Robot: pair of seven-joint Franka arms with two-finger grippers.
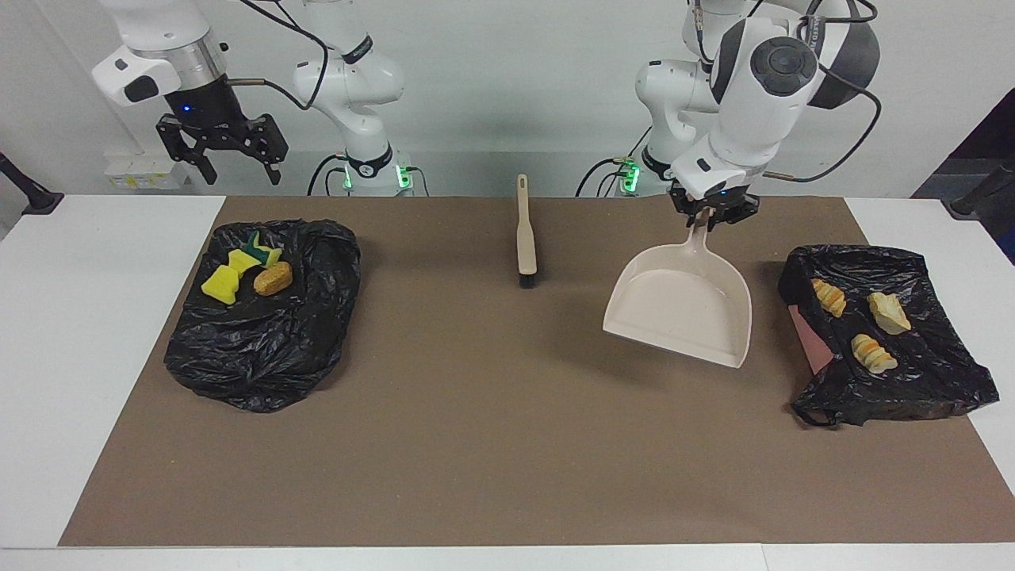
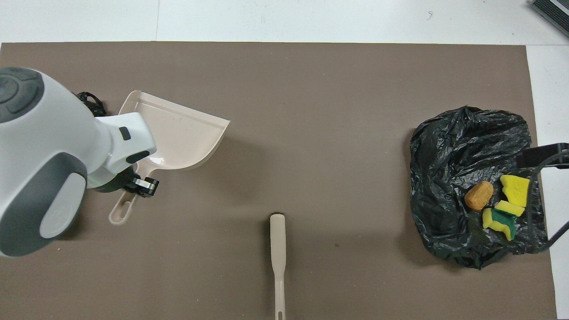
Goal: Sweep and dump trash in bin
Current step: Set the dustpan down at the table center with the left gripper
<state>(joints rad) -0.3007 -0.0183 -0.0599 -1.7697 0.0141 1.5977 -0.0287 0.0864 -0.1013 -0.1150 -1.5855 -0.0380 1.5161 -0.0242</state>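
Your left gripper [image 1: 711,216] has its jaws clamped on the dustpan [image 1: 682,313] handle, the empty pan raised over the mat. The trash [image 1: 247,272] lies on the black bag [image 1: 262,317] at the right arm's end, under your wide-open right gripper [image 1: 224,151].

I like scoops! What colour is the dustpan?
Beige; the dustpan shows best in the facing view.

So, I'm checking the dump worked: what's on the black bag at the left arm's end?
Three bread pieces, two of them striped croissants, lie on the black bag, and a pinkish edge shows beneath it. What that edge belongs to stays covered.
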